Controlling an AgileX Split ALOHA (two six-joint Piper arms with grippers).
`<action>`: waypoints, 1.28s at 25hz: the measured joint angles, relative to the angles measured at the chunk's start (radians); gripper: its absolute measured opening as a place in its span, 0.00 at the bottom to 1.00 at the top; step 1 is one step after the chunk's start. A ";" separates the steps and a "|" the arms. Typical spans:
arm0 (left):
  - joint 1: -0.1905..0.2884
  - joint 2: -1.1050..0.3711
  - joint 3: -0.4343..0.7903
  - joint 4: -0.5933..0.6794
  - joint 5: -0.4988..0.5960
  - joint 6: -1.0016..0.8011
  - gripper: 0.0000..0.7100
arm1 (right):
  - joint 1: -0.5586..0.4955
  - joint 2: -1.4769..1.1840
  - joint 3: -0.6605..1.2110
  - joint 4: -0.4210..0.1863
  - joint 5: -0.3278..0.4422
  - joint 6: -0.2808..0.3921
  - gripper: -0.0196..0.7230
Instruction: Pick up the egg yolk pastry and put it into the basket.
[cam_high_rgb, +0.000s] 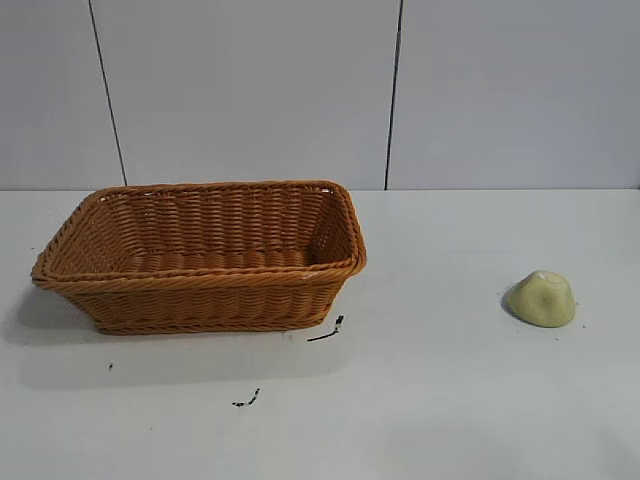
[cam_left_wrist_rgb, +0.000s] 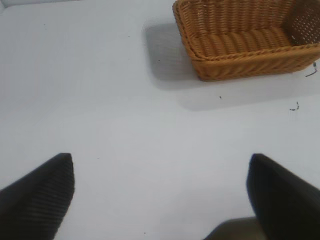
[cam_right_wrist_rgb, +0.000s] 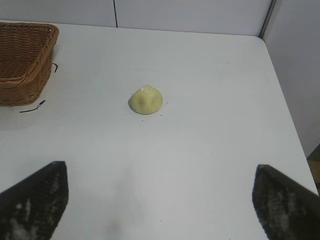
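Worktop: white surface carrying all items. Basket: woven, orange-brown, sits on the worktop's left half in the exterior view, nothing inside. Egg yolk pastry: rests on the worktop well apart from the basket, toward the right edge. Left gripper: spread wide, grasping nothing, above bare worktop. Right gripper: spread wide, grasping nothing, pastry ahead of it, untouched.
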 joint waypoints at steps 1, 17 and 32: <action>0.000 0.000 0.000 0.000 0.000 0.000 0.98 | 0.000 0.000 0.000 0.000 0.000 0.000 0.96; 0.000 0.000 0.000 0.000 0.000 0.000 0.98 | 0.000 0.191 -0.107 -0.008 -0.010 0.000 0.96; 0.000 0.000 0.000 0.000 0.000 0.000 0.98 | 0.000 1.116 -0.526 0.013 -0.035 0.000 0.96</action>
